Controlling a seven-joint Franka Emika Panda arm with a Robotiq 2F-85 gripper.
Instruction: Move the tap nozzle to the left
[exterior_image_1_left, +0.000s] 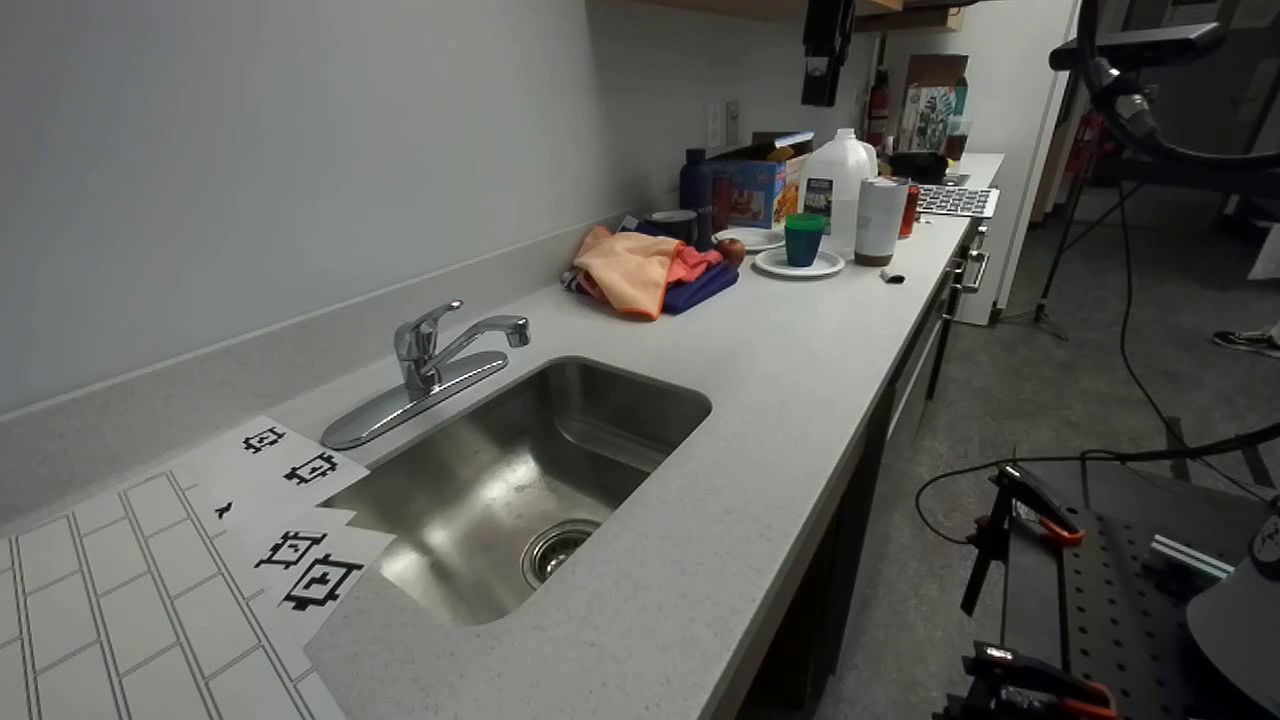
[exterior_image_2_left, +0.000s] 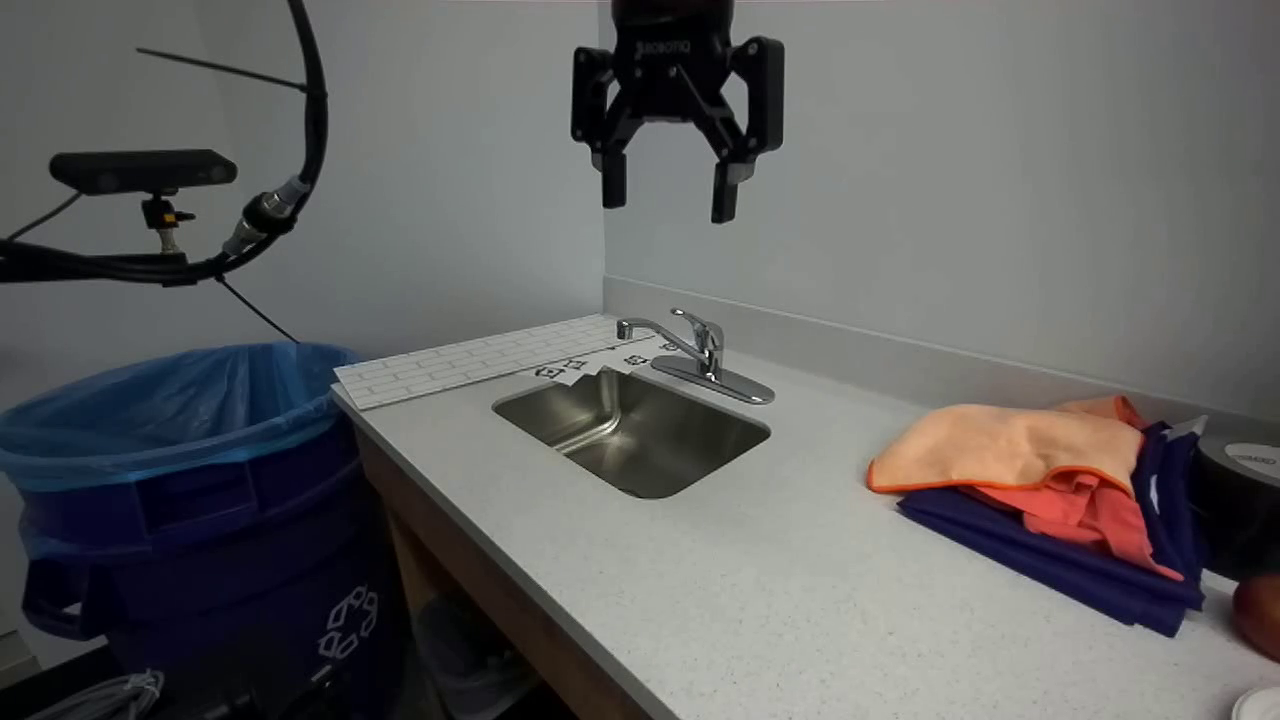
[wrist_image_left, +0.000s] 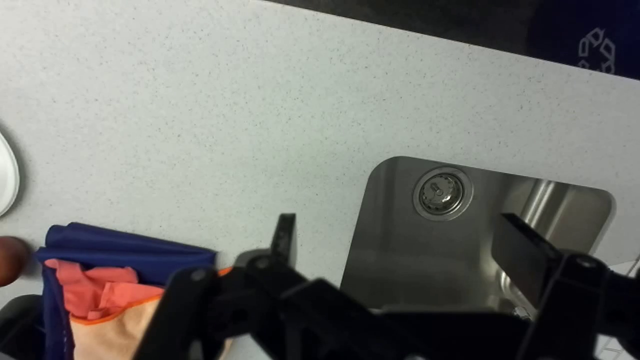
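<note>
The tap nozzle (exterior_image_1_left: 483, 328) is a slim chrome spout on a low faucet behind the steel sink (exterior_image_1_left: 450, 520). In an exterior view the nozzle (exterior_image_2_left: 652, 328) points left from the faucet body, its tip bent down. The lever handle (exterior_image_2_left: 690, 318) sits on top. In the wrist view only a bit of chrome, probably the nozzle tip (wrist_image_left: 521, 313), shows beside the right finger; the rest is hidden. My gripper (exterior_image_2_left: 668, 205) is open and empty, pointing down, well above the counter and apart from the faucet. In the wrist view the fingers (wrist_image_left: 397, 220) stand wide apart over the sink edge.
Folded orange and blue cloths (exterior_image_2_left: 1010, 450) lie beside the sink. Marker sheets and a tile-pattern board (exterior_image_2_left: 480, 355) lie at its other side. A wall and low backsplash (exterior_image_2_left: 850, 360) stand behind the faucet. Cups, plates and a jug (exterior_image_1_left: 845, 160) stand farther along.
</note>
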